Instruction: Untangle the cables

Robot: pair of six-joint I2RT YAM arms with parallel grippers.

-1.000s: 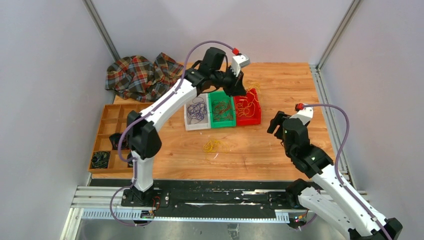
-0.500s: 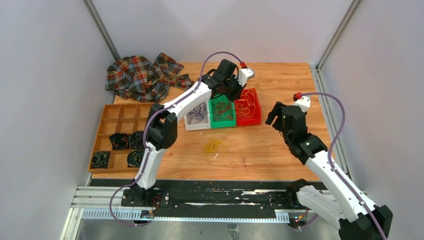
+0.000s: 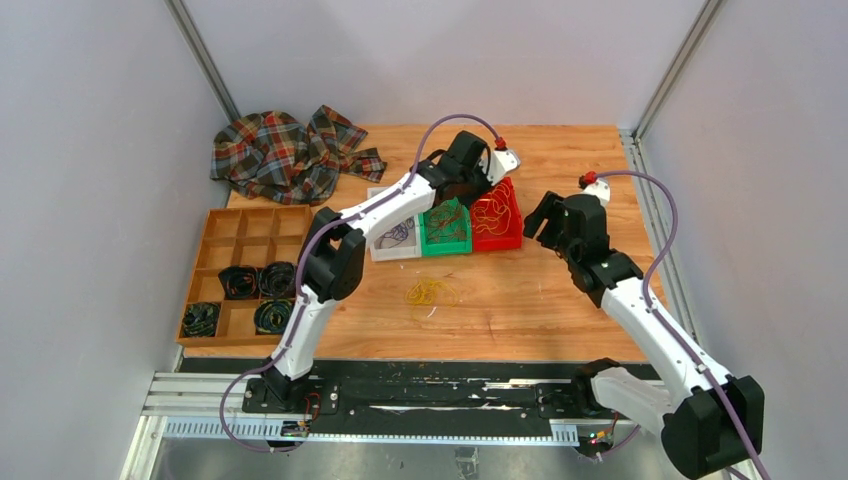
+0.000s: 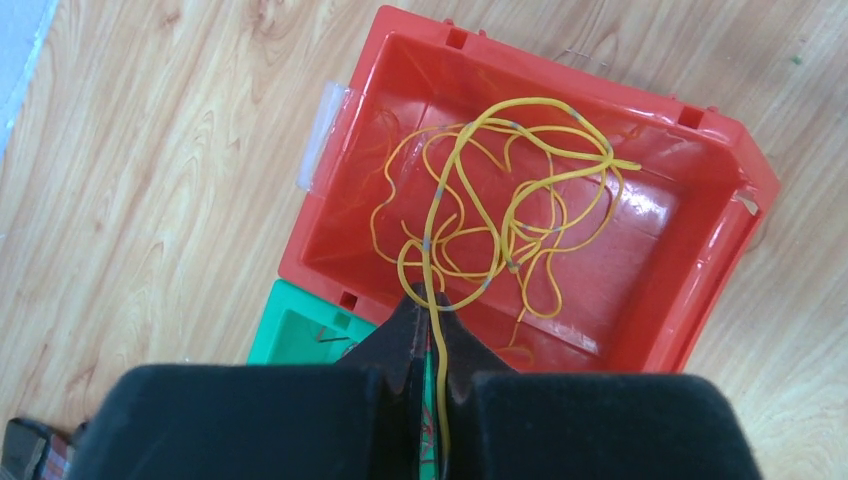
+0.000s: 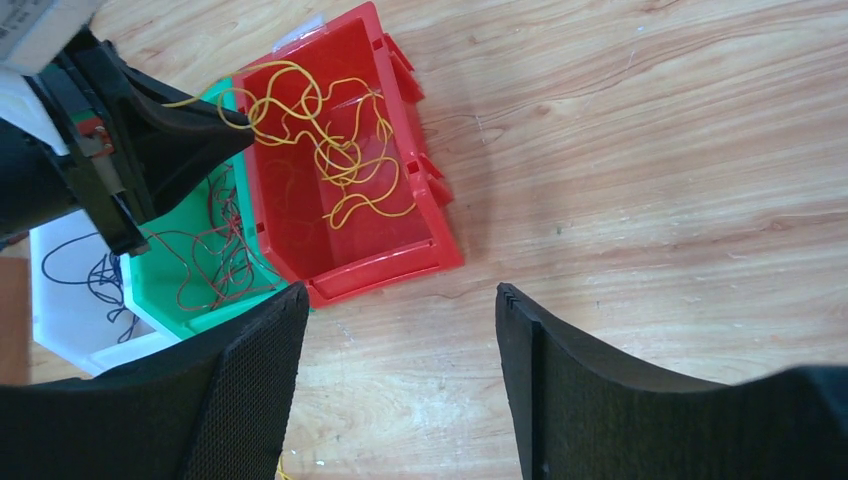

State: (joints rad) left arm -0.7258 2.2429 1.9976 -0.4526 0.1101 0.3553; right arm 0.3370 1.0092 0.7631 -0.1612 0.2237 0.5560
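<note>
L jaws pinch thin loopy yellow cable [image 4: 436, 215] over red bin [image 4: 655, 250]

Loopy yellow cables [image 4: 505, 225] in red bin [image 4: 330, 215], brown cables [image 5: 215, 260] in green bin [image 5: 165, 300]

Pale wood on the table [image 4: 150, 150], grain clear, a soft sheen to it. The red bin [image 4: 722, 238] is glossy moulded plastic, light bouncing off its floor and walls. The yellow cables [image 4: 500, 215] look smooth and plastic-coated. Matt black and soft-looking, the left hand [image 4: 431, 322]. Same for the right hand [image 5: 402, 300], its fingers [image 5: 250, 400] finely mesh-textured. The green bin [image 5: 150, 290] is duller plastic. The plaid cloth [image 3: 280, 155] is crumpled woven fabric.
</note>
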